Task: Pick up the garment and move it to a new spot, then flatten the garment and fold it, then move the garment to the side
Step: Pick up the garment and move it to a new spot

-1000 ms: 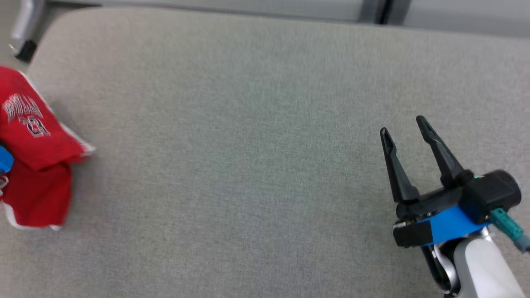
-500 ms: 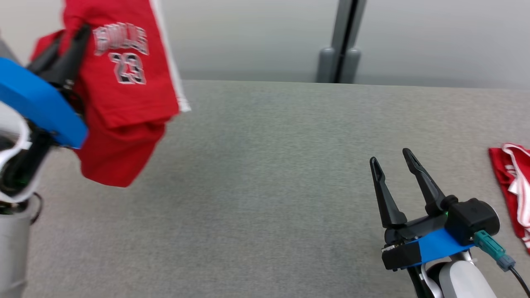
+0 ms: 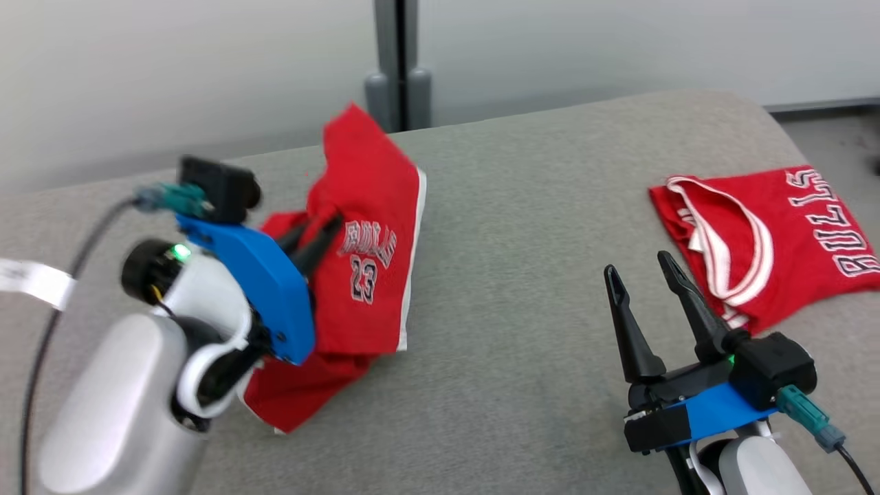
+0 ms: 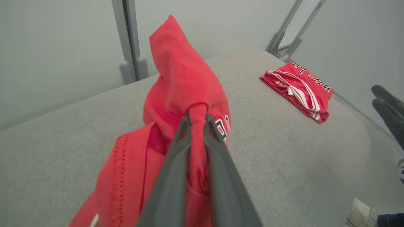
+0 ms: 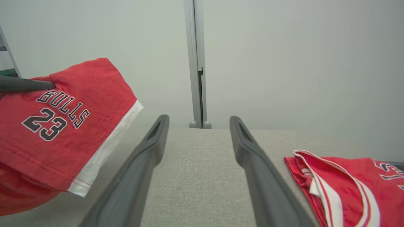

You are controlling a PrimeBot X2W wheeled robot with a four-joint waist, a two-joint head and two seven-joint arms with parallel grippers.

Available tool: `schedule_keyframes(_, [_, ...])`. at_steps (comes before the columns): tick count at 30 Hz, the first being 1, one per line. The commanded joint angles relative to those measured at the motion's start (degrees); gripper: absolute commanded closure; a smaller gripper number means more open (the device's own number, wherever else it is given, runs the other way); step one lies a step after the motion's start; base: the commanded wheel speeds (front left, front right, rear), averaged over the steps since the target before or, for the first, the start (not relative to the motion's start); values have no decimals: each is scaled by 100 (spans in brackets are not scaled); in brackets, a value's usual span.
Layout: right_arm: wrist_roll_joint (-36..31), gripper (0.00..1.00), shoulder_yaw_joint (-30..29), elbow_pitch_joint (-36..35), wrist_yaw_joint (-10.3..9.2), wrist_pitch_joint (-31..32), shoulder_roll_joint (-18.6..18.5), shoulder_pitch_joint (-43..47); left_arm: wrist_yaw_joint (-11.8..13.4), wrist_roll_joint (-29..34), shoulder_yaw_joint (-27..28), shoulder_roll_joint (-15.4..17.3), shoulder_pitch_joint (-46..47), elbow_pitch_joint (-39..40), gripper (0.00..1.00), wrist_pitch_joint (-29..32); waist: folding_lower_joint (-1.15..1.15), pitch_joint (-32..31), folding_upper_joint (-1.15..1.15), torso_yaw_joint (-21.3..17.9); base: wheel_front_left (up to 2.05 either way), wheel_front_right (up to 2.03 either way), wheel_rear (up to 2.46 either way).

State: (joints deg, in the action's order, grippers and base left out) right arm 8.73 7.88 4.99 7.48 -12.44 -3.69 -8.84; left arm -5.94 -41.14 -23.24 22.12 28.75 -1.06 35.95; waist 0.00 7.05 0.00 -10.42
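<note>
Bench point(image 3: 522, 206): covered in grey woven fabric, corners rounded, surface even.

Room: pale grey-green wall panels point(image 3: 619, 48) directly behind the bench, joined at a vertical grey post point(image 3: 399, 62). Grey floor point(image 3: 832, 137) beyond the right corner. A white shoe point(image 4: 363, 211) stands at the bench's edge in the left wrist view.

Left claw point(image 4: 197, 117): clamped on a bunched fold of the red shorts point(image 3: 371, 206), which are marked "BULLS 23" with white trim. They hang over the bench's left part. Contact between the lowest fold and the fabric cannot be confirmed.

Right claw point(image 3: 639, 265): fingers apart, empty, above the bench just beside a folded red jersey point(image 3: 770, 234) that lies flat at the right end.
</note>
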Motion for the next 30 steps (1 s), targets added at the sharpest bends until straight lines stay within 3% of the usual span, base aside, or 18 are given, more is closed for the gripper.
schedule_keyframes(1, [14, 0, 6, 19, 3, -28, 31, 45, -20, 95, -97, -82, -93, -141, 100, -132, 0, -68, 0, -196, 0, 0, 0])
schedule_keyframes(7, [38, 0, 70, 50, 3, -66, 45, -39, 77, 544, -422, -469, -278, -1061, 100, -884, 0, 14, 0, -549, 0, 0, 0])
schedule_keyframes(10, [34, 0, 72, 66, 3, -79, 48, -23, 269, 818, -481, -678, -311, -1561, 97, -1374, 0, 7, 0, -599, 0, 0, 0])
schedule_keyframes(11, [31, 0, 64, 69, 3, -74, 48, -11, 317, 925, -533, -732, -316, -1699, 55, -1548, 0, 0, 0, -601, 0, 0, 0])
schedule_keyframes(12, [26, 0, 59, 76, 3, -74, 48, 9, 364, 962, -562, -813, -350, -1844, 0, -1705, 0, -18, 0, -595, 0, 0, 0])
schedule_keyframes(20, [-48, 0, -83, 8, 3, 7, 7, 138, 290, 1137, -528, -1184, -446, -2276, 0, -3270, 0, -201, 0, -232, 0, 0, 0])
schedule_keyframes(26, [-38, 0, -153, -77, 3, 105, -35, 280, 308, 1015, -198, -1232, -781, -2147, 0, -4465, 0, -348, 0, 222, 0, 0, 0])
schedule_keyframes(30, [-64, 0, -321, -135, 2, 163, -22, 397, 417, 1092, -12, -1149, -1110, -2048, 0, -4942, 0, -438, 0, 499, 0, 0, 0])
